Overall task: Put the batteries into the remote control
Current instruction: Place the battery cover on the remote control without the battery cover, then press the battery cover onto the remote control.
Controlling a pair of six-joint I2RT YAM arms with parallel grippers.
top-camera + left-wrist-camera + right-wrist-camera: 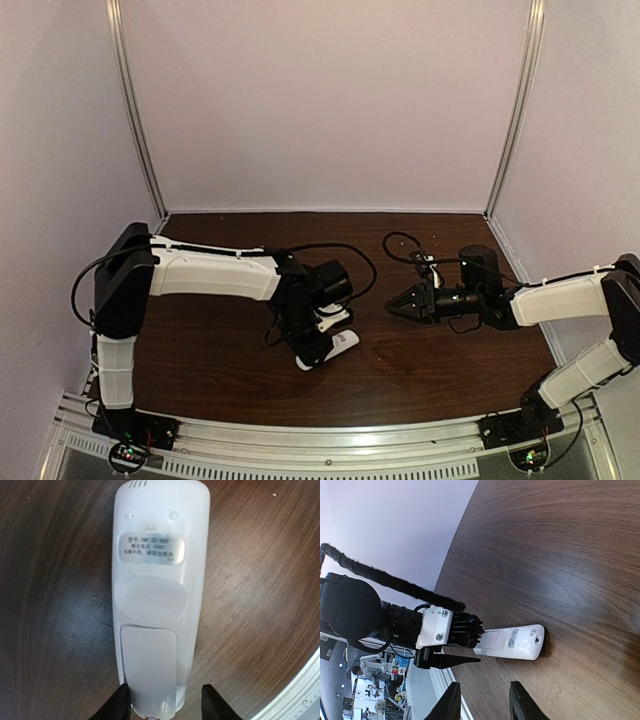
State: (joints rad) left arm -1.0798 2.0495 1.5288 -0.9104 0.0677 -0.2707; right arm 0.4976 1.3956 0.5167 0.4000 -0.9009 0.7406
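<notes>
Overhead, the remote control (340, 344) seems blank; wrist views show label (152, 548).

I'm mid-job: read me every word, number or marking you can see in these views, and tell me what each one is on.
Silver label on the back of the remote control, left wrist view: about four short lines of dark print, too blurred to read.
The same label in the right wrist view: too small to read.
Top view: no text can be made out.
Nothing else in any view carries readable words, brands or numbers.
</notes>
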